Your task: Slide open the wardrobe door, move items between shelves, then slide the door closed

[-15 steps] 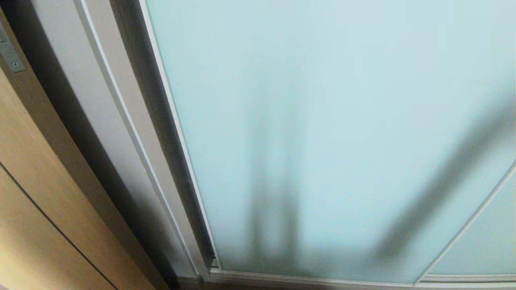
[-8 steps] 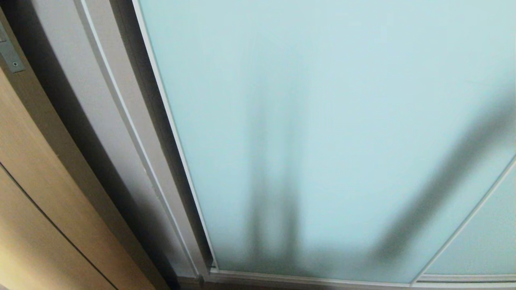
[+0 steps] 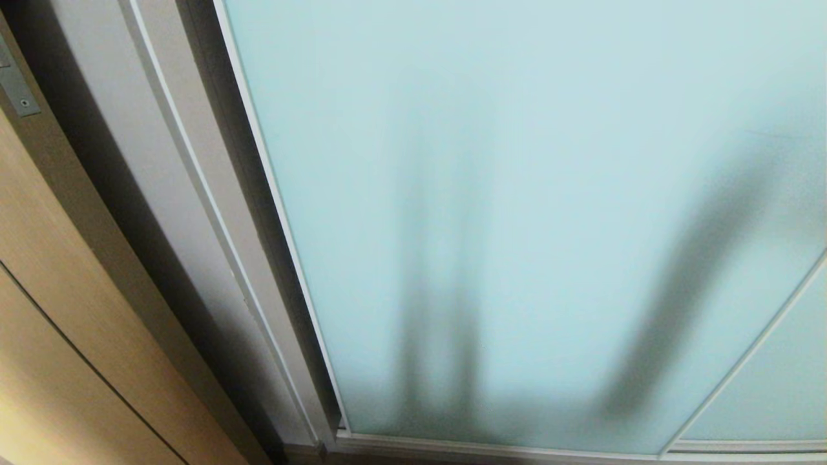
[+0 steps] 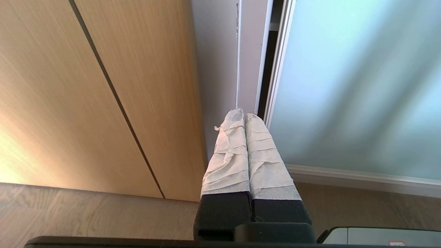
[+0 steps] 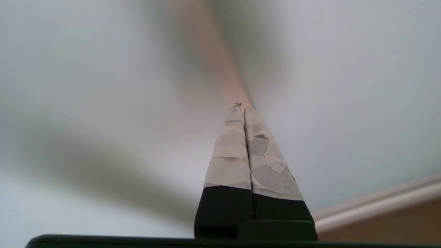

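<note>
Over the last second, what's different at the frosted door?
The frosted pale aqua glass sliding door slid slightly left, narrowing the dark gap at its left edge. The slanted shadow on its right steepened. Tan wooden door unchanged; left gripper and right gripper remain shut, empty.

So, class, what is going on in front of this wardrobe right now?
The robot faces the sliding wardrobe door, whose frosted glass fills the head view. Nothing is being held. The left gripper is shut, pointing at the door's edge beside the tan wooden door. The right gripper is shut too, before the glass.
</note>
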You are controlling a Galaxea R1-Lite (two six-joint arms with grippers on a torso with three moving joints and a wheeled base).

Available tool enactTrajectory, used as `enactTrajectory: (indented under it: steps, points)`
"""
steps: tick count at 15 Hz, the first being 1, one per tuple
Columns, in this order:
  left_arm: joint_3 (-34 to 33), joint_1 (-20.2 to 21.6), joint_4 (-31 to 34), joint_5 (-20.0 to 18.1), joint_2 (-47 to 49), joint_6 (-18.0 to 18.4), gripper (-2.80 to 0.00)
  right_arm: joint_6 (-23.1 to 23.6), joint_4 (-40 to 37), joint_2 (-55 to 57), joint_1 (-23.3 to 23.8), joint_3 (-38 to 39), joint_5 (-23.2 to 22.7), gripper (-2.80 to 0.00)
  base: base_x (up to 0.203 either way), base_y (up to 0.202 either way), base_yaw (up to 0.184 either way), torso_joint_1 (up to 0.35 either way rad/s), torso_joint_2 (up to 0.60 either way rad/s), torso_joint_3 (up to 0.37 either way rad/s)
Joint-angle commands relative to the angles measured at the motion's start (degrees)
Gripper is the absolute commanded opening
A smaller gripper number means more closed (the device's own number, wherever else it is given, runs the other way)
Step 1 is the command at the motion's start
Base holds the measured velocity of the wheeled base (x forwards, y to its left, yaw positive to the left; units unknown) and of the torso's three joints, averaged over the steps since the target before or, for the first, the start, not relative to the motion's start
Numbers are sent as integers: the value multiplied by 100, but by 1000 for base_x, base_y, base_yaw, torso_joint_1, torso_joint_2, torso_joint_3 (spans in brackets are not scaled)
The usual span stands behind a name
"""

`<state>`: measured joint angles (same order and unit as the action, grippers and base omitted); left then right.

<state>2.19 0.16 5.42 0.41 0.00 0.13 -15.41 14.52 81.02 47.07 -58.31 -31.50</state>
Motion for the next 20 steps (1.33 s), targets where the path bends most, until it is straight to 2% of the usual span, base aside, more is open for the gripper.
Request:
enactTrajectory:
  steps: [1, 3, 6, 8, 10, 12, 13, 16, 18, 20]
  points:
    - [0, 2, 2, 2, 9, 3, -280, 350, 2, -1557, -305, 798, 445, -280, 0, 0, 0, 0, 0, 0]
    - [0, 2, 2, 3, 9, 4, -280, 537, -11, -2566, -1016, 1348, 1133, -280, 0, 0, 0, 0, 0, 0]
    - [0, 2, 2, 2, 9, -3, -280, 880, -287, -4201, -2458, 2283, 2226, -280, 0, 0, 0, 0, 0, 0]
    - [0, 2, 2, 2, 9, 4, -280, 1092, -850, -5327, -3177, 2886, 2618, -280, 0, 0, 0, 0, 0, 0]
    - [0, 2, 2, 11, 9, -5, -280, 1316, -1667, -6297, -3695, 3384, 2893, -280, 0, 0, 0, 0, 0, 0]
    - [0, 2, 2, 2, 9, -5, -280, 1238, -2208, -6592, -4263, 4007, 3288, -280, 0, 0, 0, 0, 0, 0]
    - [0, 2, 2, 2, 9, -5, -280, 1201, -2446, -6834, -4562, 4098, 3329, -280, 0, 0, 0, 0, 0, 0]
    - [0, 2, 2, 2, 9, -5, -280, 1440, -2924, -7969, -4688, 4581, 3273, -280, 0, 0, 0, 0, 0, 0]
    - [0, 2, 2, 10, 9, 3, -280, 1574, -2856, -8131, -4708, 5165, 3239, -280, 0, 0, 0, 0, 0, 0]
    - [0, 2, 2, 2, 9, -5, -280, 1623, -2732, -8108, -4715, 5310, 3190, -280, 0, 0, 0, 0, 0, 0]
